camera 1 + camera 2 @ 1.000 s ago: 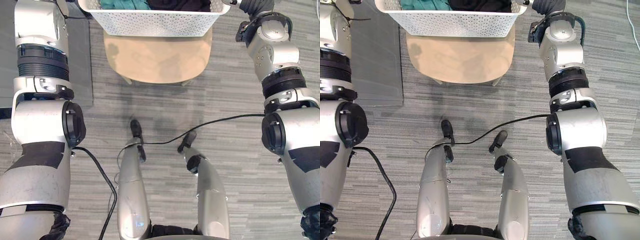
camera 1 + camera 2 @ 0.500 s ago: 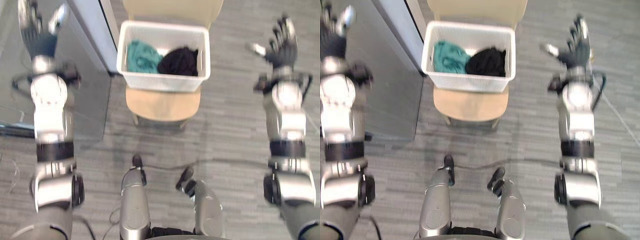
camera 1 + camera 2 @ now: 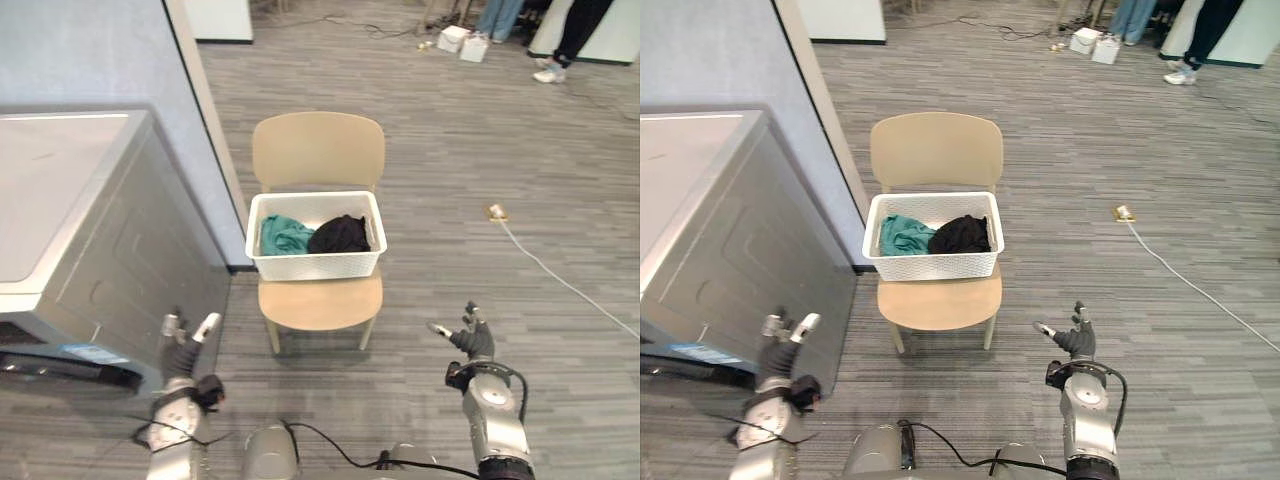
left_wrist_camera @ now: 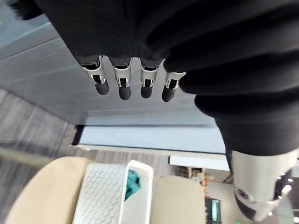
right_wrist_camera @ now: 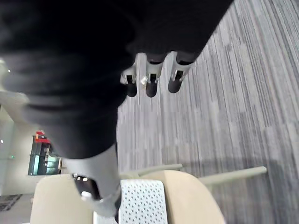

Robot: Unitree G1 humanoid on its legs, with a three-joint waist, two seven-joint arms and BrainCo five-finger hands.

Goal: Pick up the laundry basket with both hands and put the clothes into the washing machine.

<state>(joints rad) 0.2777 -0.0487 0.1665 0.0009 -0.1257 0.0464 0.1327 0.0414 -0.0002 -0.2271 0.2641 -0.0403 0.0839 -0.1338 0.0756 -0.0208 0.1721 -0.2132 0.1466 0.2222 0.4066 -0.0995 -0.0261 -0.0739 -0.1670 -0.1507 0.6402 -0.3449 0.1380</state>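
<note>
A white perforated laundry basket stands on the seat of a tan chair. It holds a teal cloth on its left and a black cloth on its right. The grey washing machine stands to the left of the chair. My left hand is raised, open and empty, low in front of the machine and well short of the basket. My right hand is open and empty over the carpet, to the right of the chair. The left wrist view shows straight fingers above the basket.
A pale blue partition wall rises behind the machine. A white cable with a yellowish plug lies on the carpet to the right. At the far right back stand a person's legs and small white boxes.
The camera has tilted up from the floor to the room, so basket and chair now sit mid-picture and the arms show low. Both hands remain open and hold nothing.
</note>
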